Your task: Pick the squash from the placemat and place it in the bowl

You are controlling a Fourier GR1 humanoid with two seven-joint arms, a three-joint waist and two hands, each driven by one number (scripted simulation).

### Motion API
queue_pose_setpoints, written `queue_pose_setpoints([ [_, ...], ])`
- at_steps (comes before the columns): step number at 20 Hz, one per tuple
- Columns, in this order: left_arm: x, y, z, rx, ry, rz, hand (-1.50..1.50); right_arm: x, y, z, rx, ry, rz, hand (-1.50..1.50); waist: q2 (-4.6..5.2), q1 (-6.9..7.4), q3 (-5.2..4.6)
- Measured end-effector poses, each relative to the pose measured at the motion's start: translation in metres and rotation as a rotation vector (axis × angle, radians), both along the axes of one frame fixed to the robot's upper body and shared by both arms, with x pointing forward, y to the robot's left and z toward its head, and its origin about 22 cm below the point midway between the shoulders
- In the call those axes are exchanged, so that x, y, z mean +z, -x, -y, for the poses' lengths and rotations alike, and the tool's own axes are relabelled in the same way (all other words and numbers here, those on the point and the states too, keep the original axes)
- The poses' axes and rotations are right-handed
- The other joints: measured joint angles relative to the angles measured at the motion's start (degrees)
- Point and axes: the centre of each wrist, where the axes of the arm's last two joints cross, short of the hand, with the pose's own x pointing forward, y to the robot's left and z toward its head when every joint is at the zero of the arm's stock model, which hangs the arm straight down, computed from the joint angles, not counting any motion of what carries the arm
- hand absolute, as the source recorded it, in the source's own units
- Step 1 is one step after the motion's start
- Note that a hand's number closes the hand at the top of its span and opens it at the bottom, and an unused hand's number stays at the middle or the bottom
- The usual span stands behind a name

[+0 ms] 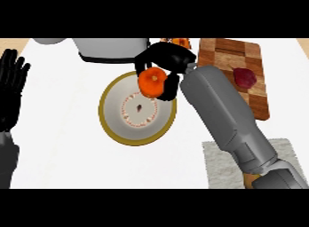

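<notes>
I logged: orange squash [153,81], clasped in my curled right robot hand [161,56], over the bowl's [103,111] far rim. Also my left robot hand [4,93], fingers straight, resting left of the bowl.

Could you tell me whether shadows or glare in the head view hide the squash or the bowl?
Head view: the light is even, with no glare on the white counter; no distinct shadow falls under the right hand; the squash shows plainly over the bowl, the hand covering its upper edge; the right forearm hides part of the placemat.
</notes>
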Motion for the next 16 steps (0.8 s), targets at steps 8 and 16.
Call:
queue_pose_setpoints([
  [8, 0.008, -0.013, 0.014, -0.028, 0.005, 0.003, 0.0, -0.05, 0.007, 0.0, -0.115, -0.075, -0.182, -1.5, 0.56, 1.82, 0.02],
  [16, 0.006, -0.009, 0.017, -0.044, 0.009, 0.0, 0.0, -0.064, 0.005, 0.014, -0.198, -0.419, -0.223, -1.5, 0.83, 2.45, 0.06],
])
